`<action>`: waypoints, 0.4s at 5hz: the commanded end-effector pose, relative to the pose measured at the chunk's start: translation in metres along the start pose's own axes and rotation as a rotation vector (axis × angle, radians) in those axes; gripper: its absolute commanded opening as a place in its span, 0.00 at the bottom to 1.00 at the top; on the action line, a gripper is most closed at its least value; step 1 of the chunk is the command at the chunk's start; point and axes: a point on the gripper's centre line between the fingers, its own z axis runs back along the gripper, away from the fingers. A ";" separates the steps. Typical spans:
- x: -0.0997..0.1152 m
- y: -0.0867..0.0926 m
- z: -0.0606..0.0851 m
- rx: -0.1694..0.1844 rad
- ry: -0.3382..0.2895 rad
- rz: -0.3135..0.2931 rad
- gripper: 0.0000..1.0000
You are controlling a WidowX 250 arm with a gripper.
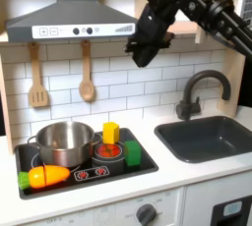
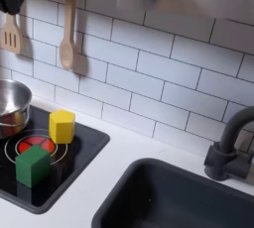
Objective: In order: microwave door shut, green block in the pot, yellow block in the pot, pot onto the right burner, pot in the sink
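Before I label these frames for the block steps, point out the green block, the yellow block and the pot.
green block (image 1: pixel 133 153), first exterior view, on its front face.
yellow block (image 2: pixel 62 126), second exterior view, on its front face.
pot (image 1: pixel 63 146), first exterior view, on its shiny outer wall.

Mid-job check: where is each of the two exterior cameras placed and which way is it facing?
First exterior view: out front, slightly raised, facing the tiled wall; takes in the pot, stove, sink, and the arm with its gripper raised.
Second exterior view: nearer and lower, angled left from the sink side toward the stove and tiled wall; a dark arm part at the top edge.
Shared: yellow block, green block, pot, sink.
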 end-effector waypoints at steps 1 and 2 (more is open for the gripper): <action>-0.042 -0.008 0.002 -0.010 0.156 0.001 1.00; -0.053 -0.015 0.005 -0.022 0.187 -0.002 1.00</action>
